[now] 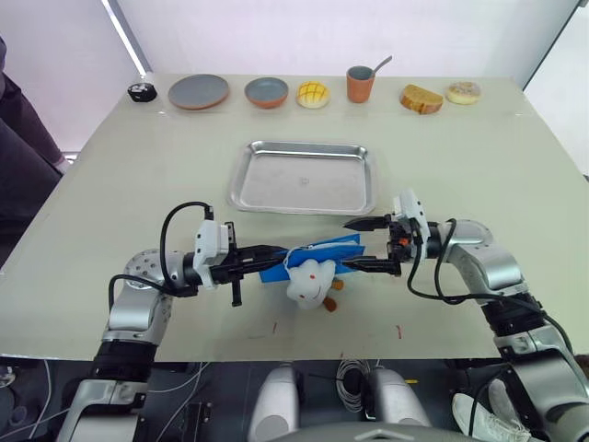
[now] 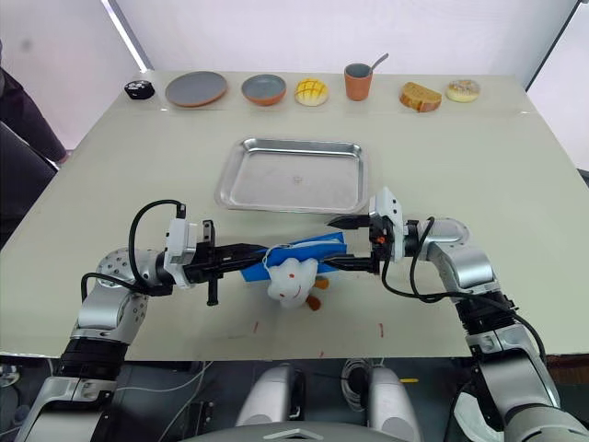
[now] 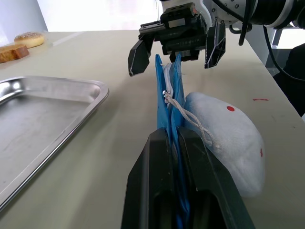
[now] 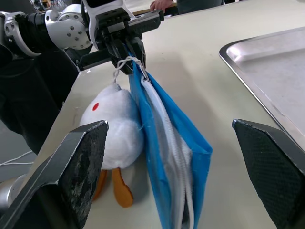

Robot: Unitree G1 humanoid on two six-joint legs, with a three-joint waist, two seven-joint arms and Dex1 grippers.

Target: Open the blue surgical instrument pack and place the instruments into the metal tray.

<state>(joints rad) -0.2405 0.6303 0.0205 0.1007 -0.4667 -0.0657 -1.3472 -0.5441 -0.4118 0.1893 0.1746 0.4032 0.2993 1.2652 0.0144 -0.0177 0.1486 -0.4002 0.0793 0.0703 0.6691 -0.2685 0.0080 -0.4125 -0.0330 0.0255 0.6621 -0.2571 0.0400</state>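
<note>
The blue surgical instrument pack [image 1: 320, 251] stands on its edge on the table, just in front of the metal tray [image 1: 241, 175], with its white zip line [image 4: 164, 129] on top. My left gripper [image 1: 274, 254] is shut on the pack's left end, near the zip cord [image 3: 187, 114]. Over the pack's right end my right gripper [image 1: 352, 246] is open, one finger [image 4: 71, 171] on each side of the pack and neither touching it. The instruments are hidden inside the pack. The tray holds nothing.
A white plush toy [image 1: 311, 281] lies against the pack's near side, tied to the zip cord. Along the far edge stand a plate [image 1: 198, 91], a bowl [image 1: 266, 91], a bun [image 1: 313, 94], a cup with a spoon [image 1: 360, 84], bread [image 1: 421, 98] and a donut [image 1: 463, 92].
</note>
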